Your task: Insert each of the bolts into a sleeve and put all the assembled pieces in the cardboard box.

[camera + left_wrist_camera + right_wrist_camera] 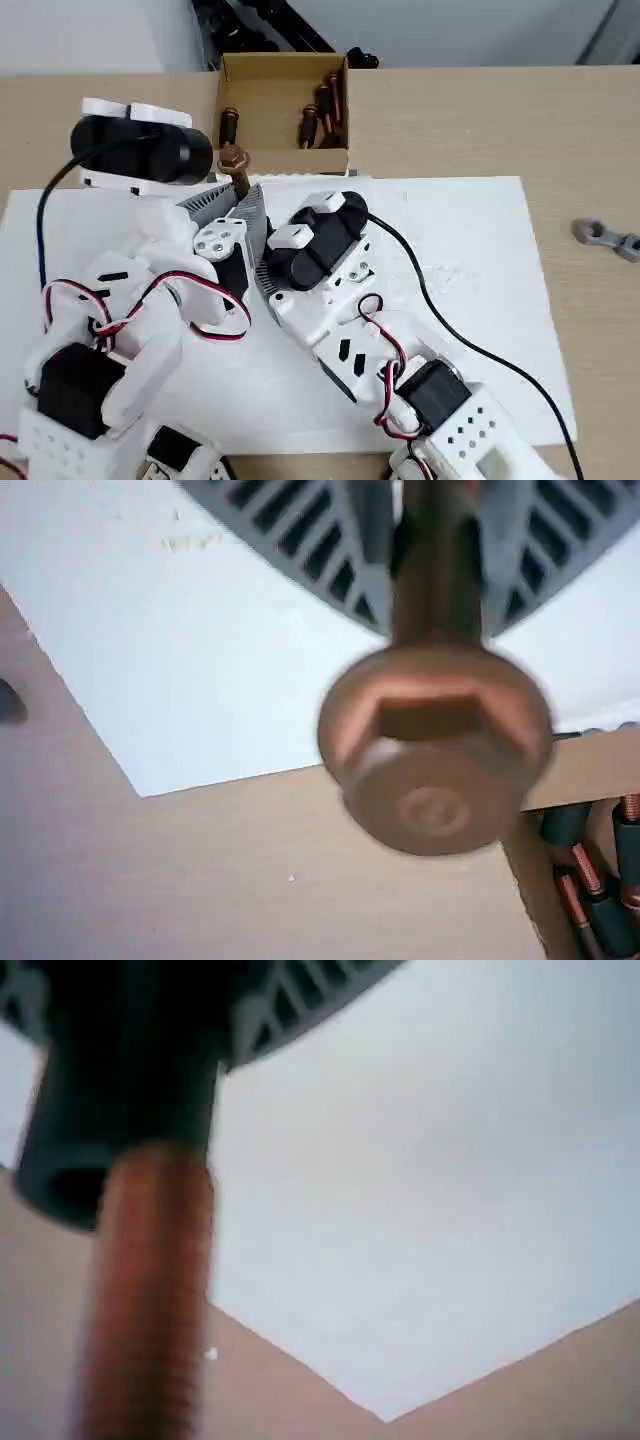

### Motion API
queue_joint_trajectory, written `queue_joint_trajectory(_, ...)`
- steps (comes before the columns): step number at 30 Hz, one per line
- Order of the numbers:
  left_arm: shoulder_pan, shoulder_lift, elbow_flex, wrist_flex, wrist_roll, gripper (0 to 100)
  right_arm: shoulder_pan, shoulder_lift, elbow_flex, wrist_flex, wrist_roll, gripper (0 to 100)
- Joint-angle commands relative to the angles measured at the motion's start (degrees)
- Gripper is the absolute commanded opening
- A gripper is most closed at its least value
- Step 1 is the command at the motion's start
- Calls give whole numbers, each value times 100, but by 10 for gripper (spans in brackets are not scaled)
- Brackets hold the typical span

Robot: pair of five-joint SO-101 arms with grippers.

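A copper bolt [236,168] with a flanged hex head [435,750] stands tilted just in front of the cardboard box [283,160]. My left gripper [238,203] is shut on its shaft, and grey ribbed fingers [300,540] flank it in the left wrist view. A black sleeve [120,1090] fills the right wrist view, with the bolt's threaded tip beside the hole at its open end. My right gripper [260,240] is shut on that sleeve and meets the left gripper over the white sheet [480,260]. Several assembled pieces [322,108] lie inside the box.
A black and white part of my left arm stands left of the box. A small grey metal tool [605,237] lies on the bare wooden table at the far right. Black cables run from both arms across the sheet.
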Motion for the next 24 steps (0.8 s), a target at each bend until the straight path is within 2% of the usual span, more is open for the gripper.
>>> queue_joint_trajectory(1,9,44,-224,-26,35,9,-22,-251,-62,-145,79,4)
queue_joint_trajectory(17,-18,53,75,-484,-9,8,-22,-259,-62,-154,79,4)
queue_joint_trajectory(24,-316,53,259,-563,-9,8,-22,-259,-62,-127,79,4)
